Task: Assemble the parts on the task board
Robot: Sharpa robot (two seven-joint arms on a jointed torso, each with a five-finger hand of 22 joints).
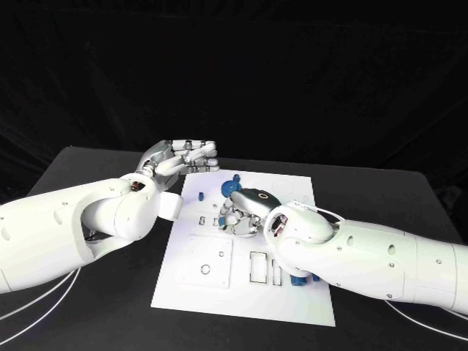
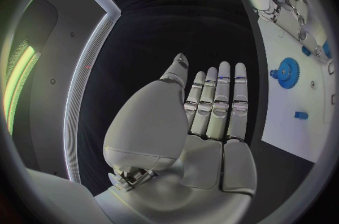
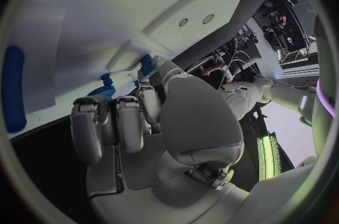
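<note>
White task board (image 1: 213, 292) flat on the black table (image 1: 97, 168), filling the middle and lower middle of the head view, long side running away from the camera. On its upper part, near the far edge, a blue gear-shaped part (image 1: 232, 186) standing just above the right hand; a small blue piece (image 1: 199, 196) to its left, near the board's left edge. Lower down, cut-outs in the board: a round hole (image 1: 205, 269) toward the lower left, rectangular slots (image 1: 258, 267) beside it to the right. Another blue piece (image 1: 300, 278) peeking out at the board's lower right, partly under the right forearm.

Right hand (image 1: 247, 212) over the board's upper middle, coming in from the lower right of the frame, fingers curled inward. In the right wrist view, fingers (image 3: 113, 122) bent down over the white surface, with blue bits (image 3: 144, 66) showing close by the fingertips; whether anything is pinched there, cannot tell. A long blue piece (image 3: 14, 88) at the far left of that circle, on the board's edge.

Left hand (image 1: 181, 157) off the board, above its upper left corner, over the black table. In the left wrist view, fingers (image 2: 219, 102) straight and laid side by side, palm bare, holding nothing; the blue gear-shaped part (image 2: 286, 71) and a small blue piece (image 2: 301, 115) seen beyond at the right of that circle, on the white board (image 2: 296, 134).
</note>
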